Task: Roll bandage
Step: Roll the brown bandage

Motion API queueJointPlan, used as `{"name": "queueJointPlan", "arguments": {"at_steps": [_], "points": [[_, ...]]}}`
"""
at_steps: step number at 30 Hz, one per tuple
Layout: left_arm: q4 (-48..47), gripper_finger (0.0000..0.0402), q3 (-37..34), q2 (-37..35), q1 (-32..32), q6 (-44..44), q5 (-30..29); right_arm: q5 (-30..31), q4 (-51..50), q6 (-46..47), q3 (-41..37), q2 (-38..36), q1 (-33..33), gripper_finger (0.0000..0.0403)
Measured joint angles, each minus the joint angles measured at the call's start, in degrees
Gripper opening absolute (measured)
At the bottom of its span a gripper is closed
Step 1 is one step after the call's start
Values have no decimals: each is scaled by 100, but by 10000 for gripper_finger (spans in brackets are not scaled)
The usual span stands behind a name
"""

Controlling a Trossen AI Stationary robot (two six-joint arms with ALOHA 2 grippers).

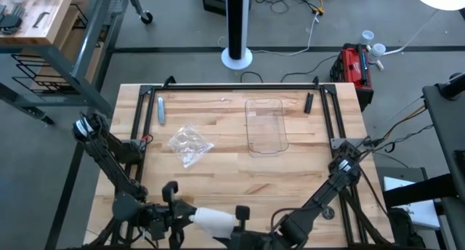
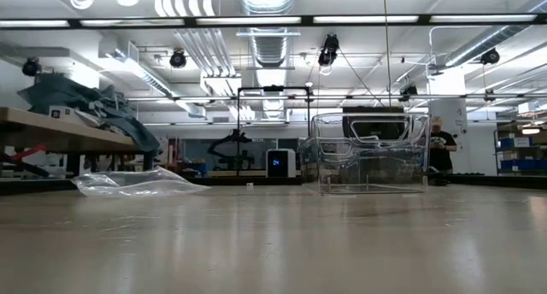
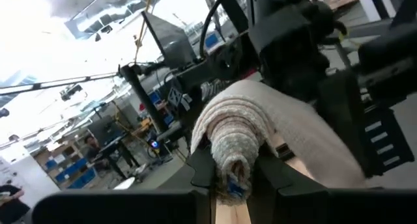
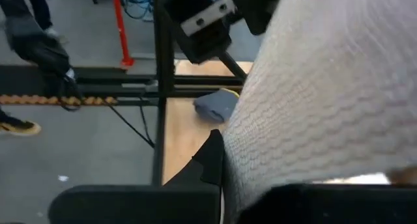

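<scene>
The bandage [image 3: 238, 146], a half-wound whitish roll held off the bench's [image 1: 240, 170] near edge, sits pinched in the left gripper [image 3: 236, 175] and the right gripper [image 4: 225, 162] (both clamped on it), so uneven pull could unwind it.

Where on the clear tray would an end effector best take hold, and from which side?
Probably one of the long side walls of the clear tray, pinched over the rim from straight above. It stands upright and open-topped on the table, so its thin walls are exposed, and it looks empty. The plastic wrapper lies apart on its left, so either long wall seems free to approach.
</scene>
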Motion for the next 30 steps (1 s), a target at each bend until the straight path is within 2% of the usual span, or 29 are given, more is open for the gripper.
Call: {"name": "queueJointPlan", "arguments": {"at_steps": [2,7,16,20,24,30], "points": [[36,36,0,0,2,7,189,204,191,-123,-135,2,-26,0],[161,36,0,0,1,-4,226,580,330,-332,-247,2,-13,15],[261,36,0,0,-1,-17,269,593,317,-120,-254,-72,60,121],[396,36,0,-2,-4,-12,148,712,312,-89,-254,-139,124,156],[436,36,2,-9,-5,-6,-383,899,314,-29,-192,-188,216,174],[539,36,2,-11,-16,7,-9,905,345,-20,-164,-188,260,180]]}}
